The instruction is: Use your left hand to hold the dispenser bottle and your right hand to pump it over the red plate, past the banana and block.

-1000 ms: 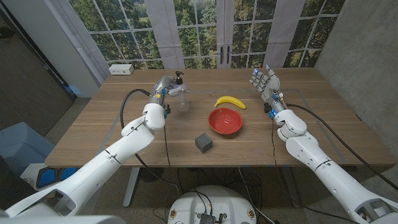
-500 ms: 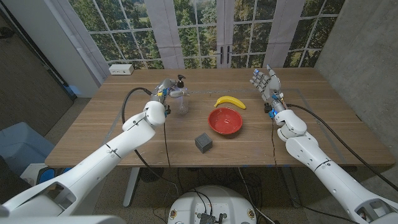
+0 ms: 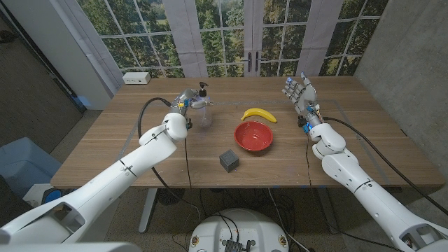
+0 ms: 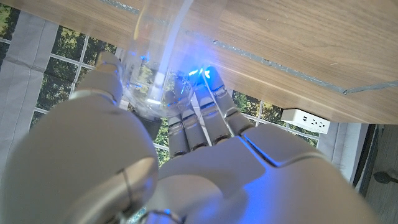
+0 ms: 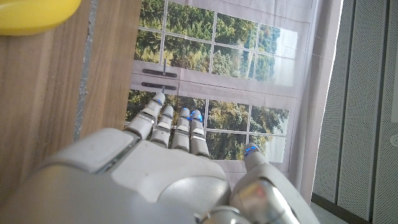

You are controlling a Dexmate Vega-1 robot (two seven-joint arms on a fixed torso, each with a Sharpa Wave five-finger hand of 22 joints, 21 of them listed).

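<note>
Two hands in play, one step in hand: releasing the dispenser bottle (image 3: 204, 112) from the left hand (image 3: 185, 100).

Bottle position: upright on the wooden table (image 3: 140, 150), toward the far left, well apart from the red plate (image 3: 254, 136). Banana (image 3: 259, 114) just behind the plate; grey block (image 3: 229, 160) near the plate's front left.

Left hand: against the bottle's left side. In the left wrist view, fingers (image 4: 199, 121) curled toward the clear bottle (image 4: 152, 68), thumb on the opposite side. Cannot tell whether the grip is fully released.

Right hand (image 3: 298, 92): raised at the far right, fingers apart and extended, holding nothing. Banana tip (image 5: 34, 14) at the edge of the right wrist view.

Procedure for this step:
- Open the hand fully, leaving the bottle standing on the table.
- Confirm firm contact on both sides before any later lift; clear smooth plastic likely to slip.
- Keep upright during the carry.
- Route behind or above the banana and block; avoid contact with either.
- Stop with the nozzle over the plate's middle.
- Bring the right hand in only after that.

Changes against one second earlier: left hand and forearm moved closer to the bottle, hand now opened wider around it. Bottle apparently unmoved. Right hand, plate, banana and block unchanged.
</note>
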